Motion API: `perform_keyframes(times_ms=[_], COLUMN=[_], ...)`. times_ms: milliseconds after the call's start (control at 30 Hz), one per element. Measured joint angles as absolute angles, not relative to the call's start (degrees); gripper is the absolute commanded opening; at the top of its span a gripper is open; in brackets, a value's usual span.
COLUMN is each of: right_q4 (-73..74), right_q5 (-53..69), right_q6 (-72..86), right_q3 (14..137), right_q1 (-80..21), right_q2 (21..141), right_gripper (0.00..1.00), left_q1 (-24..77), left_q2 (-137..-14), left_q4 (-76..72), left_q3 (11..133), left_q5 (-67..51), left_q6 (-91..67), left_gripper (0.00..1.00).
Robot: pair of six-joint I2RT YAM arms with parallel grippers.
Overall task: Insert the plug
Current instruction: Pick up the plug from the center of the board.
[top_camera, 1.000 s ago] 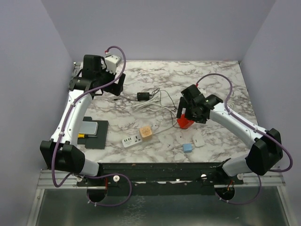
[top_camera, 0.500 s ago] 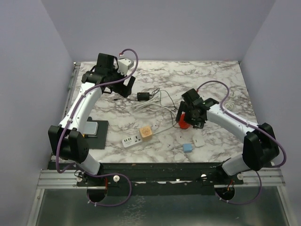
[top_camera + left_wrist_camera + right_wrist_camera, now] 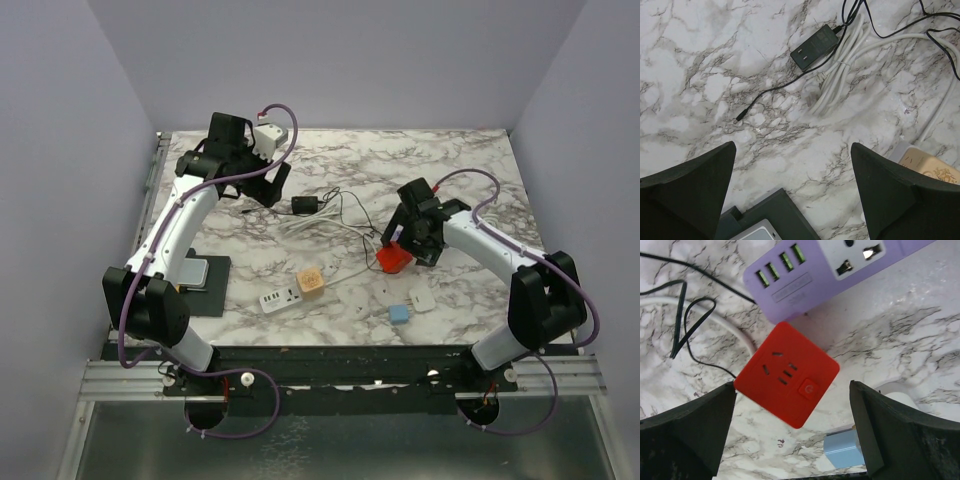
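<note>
1. The left gripper (image 3: 792, 150) is hanging over the far-left part of the table (image 3: 470, 170). Its fingers are sitting wide apart with nothing between them. My guess is it's idle, holding still away from the work.
2. The plug is the red cube. The black adapter is lying flat on the marble with its two prongs pointing away from its lead, ahead of the fingers and not touching them. A bundled white cord (image 3: 837, 75) is lying right against it.
3. The right gripper (image 3: 792, 387) is hovering straight over the red cube (image 3: 787, 374), spread open and holding nothing. The cube's socket holes and power button are facing up. I'm reading it as getting ready to grab the plug, but that's only a guess.
4. The right wrist view is showing a purple strip (image 3: 830, 270) with USB ports and outlets just behind the red cube. I can't tell if they're touching. From above, the arm is hiding nearly all of that strip.
5. The top view is giving the layout the wrist views are missing. The black adapter and the red cube are lying well apart, and a white strip (image 3: 281, 297) is sitting near the front edge beside a wooden cube (image 3: 312, 282).
</note>
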State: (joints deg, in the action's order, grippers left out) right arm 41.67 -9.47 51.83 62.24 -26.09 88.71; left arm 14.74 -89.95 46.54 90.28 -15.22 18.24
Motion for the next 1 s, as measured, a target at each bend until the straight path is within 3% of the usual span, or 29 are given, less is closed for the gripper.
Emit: perform_keyframes(times_ms=[533, 733, 867, 1000], right_q4=[39.75, 38.89, 37.74, 35.73], right_q5=[-6.44, -6.13, -6.15, -6.48], right_q6=[53.21, 53.01, 52.40, 51.11], right_q3=[62.17, 61.82, 61.12, 59.42], right_q1=[-23.51, -23.49, -23.40, -23.40], right_q2=[94.06, 94.06, 93.56, 92.20], right_gripper=[0.99, 0.81, 0.57, 0.48], left_q1=[14.74, 14.74, 14.74, 14.74], left_q2=[-89.41, -89.17, -89.14, -89.12], left_q4=[46.61, 46.61, 46.61, 46.61], left_q3=[90.28, 90.21, 90.19, 90.19], left_q5=[-14.48, -13.93, -13.87, -13.89], left_q6=[19.77, 20.16, 20.27, 20.38], left_gripper=[0.99, 0.99, 0.99, 0.99])
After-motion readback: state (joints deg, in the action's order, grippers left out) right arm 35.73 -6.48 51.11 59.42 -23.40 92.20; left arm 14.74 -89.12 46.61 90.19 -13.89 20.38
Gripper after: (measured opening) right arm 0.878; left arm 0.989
